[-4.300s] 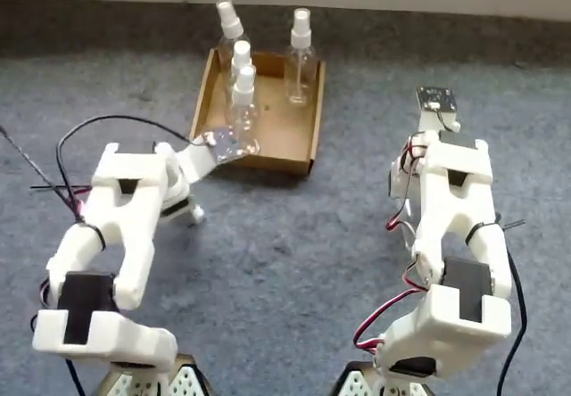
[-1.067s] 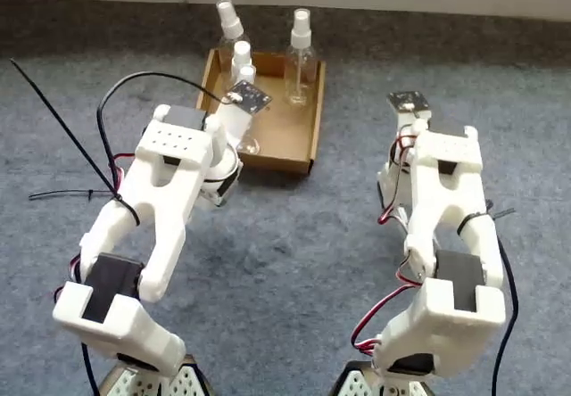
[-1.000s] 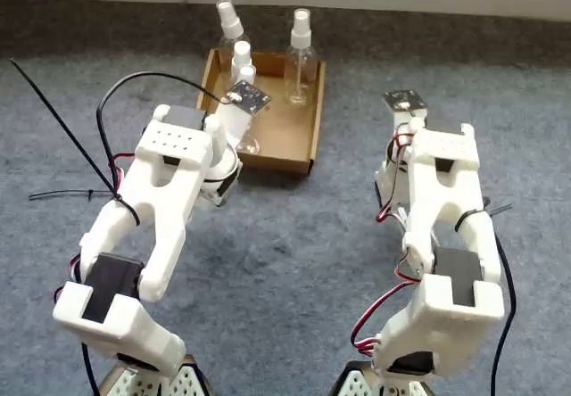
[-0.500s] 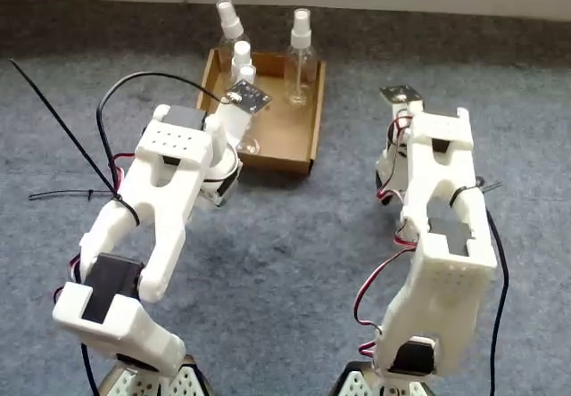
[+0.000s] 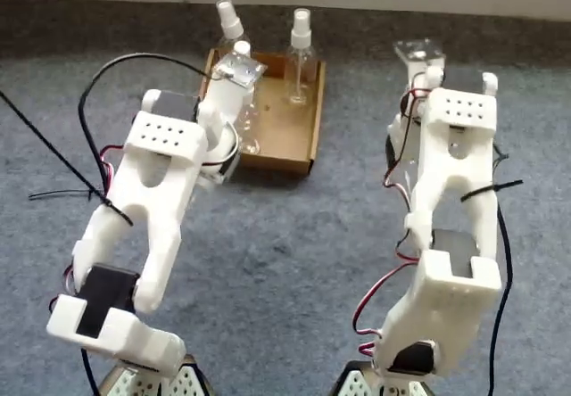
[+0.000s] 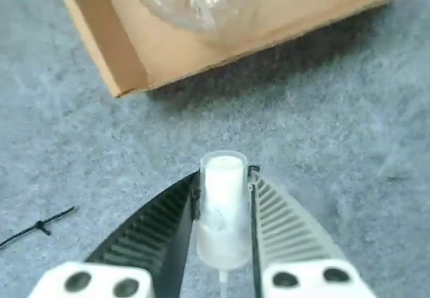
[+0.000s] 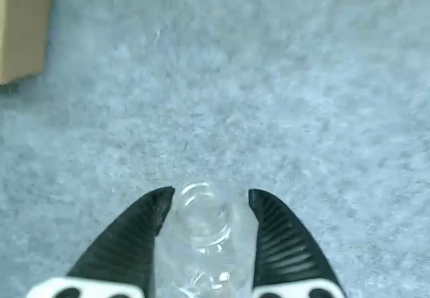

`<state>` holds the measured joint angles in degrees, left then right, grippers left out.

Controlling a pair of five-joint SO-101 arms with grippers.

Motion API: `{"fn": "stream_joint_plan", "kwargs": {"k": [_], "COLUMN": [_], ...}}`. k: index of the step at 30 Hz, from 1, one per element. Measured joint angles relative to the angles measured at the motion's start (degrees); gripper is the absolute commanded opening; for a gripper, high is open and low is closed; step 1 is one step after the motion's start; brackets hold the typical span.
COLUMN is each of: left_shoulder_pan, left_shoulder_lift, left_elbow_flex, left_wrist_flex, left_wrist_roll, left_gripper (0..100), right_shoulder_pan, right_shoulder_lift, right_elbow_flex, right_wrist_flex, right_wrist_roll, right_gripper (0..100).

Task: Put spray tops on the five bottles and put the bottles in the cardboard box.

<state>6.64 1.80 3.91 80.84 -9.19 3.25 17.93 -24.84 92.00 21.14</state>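
The grey carpet (image 5: 294,253) is filling the frame, and the two white arms are reaching up it from the lower edge, the left arm (image 5: 147,209) in the left half and the right arm (image 5: 455,200) in the right half. The box (image 5: 268,160) is lying at upper centre, with capped bottles (image 5: 301,53) standing inside it, one of them partly hidden behind the left arm's wrist. In the right wrist view the right gripper (image 7: 205,207) is closing around the open bottle (image 7: 201,225), a finger pressing on each side and the bare neck facing the camera, over carpet well to the right of the box. In the left wrist view the left gripper (image 6: 224,184) is pinching a spray top (image 6: 224,211) between nearly closed fingers, over carpet just short of the box's corner. A black tie (image 6: 40,227) is lying on the carpet at the lower left of that view. The step in hand seems to be capping the last bottle. The grippers are sitting well apart, so the next move is likely calling for bringing them together, lining the top up over the neck and seating it while the right gripper is keeping the bottle steady, before boxing it.
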Motion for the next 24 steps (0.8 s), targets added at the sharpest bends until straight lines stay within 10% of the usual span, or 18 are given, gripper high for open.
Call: {"fn": "stream_joint_plan", "kwargs": {"k": [11,24], "left_shoulder_pan": [0.00,0.00], "left_shoulder_lift": [-13.54,-14.77], "left_elbow_flex": [-11.43,-7.82], "left_wrist_flex": [7.82,8.26], "left_wrist_roll": [3.34,3.34], "left_gripper": [2,2], "right_shoulder_pan": [-1.41,7.30], "right_shoulder_lift": [-22.15,-8.53], "right_elbow_flex": [11.16,34.37], "right_wrist_flex": [-7.65,-31.47], "right_wrist_roll": [-4.13,-4.13], "right_gripper": [0.8,1.6]}}
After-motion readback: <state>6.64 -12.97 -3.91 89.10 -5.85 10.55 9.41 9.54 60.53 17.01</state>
